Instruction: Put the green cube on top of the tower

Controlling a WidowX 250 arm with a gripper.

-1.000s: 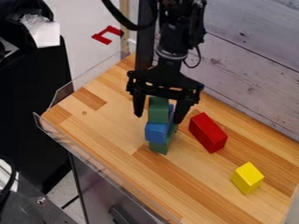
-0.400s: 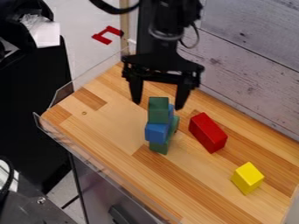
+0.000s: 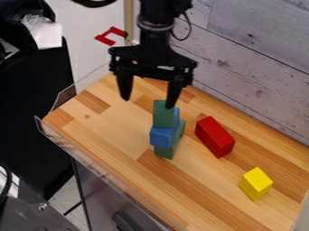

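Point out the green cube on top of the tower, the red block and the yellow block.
Top green cube (image 3: 163,118): camera view, on its side facing the camera.
Red block (image 3: 215,137): camera view, mid-body.
Yellow block (image 3: 256,183): camera view, middle of its visible surface.

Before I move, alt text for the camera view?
A green cube tops a blue block over a green block on a wooden table; the open gripper hangs above. A red block and yellow block lie to the right.
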